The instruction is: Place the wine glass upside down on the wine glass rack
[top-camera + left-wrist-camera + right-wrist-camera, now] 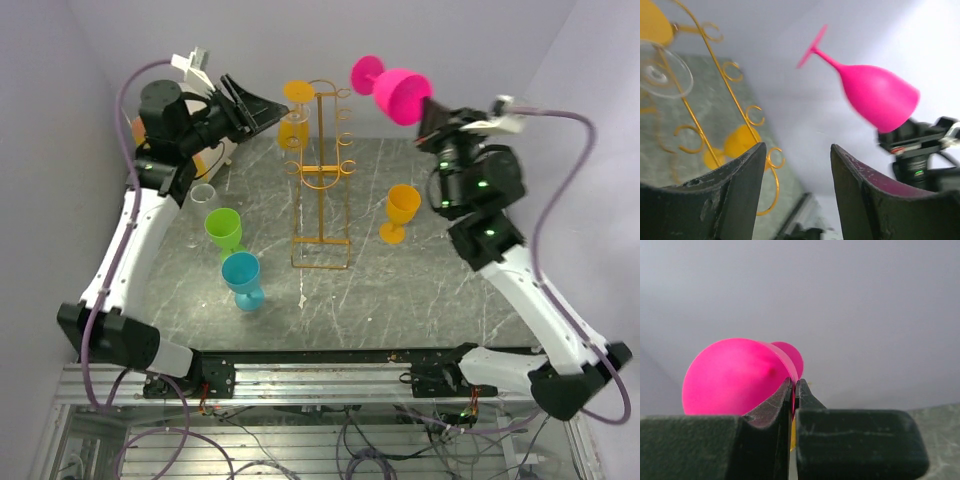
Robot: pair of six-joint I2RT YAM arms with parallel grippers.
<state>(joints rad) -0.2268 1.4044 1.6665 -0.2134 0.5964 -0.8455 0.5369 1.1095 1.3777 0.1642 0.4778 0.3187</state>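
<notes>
Gripping the pink wine glass (402,95) by its rim, the right jaws are pinched shut on it. The glass is up in the air, tilted, foot pointing toward the top of the wire rack (320,180), near it but not touching. The rack stands mid-bench with an orange glass (294,118) hung upside down on its left side. The left jaws are wide, empty, raised just left of the rack's top. A green glass (223,228) and a blue glass (242,275) stand left of the rack.
</notes>
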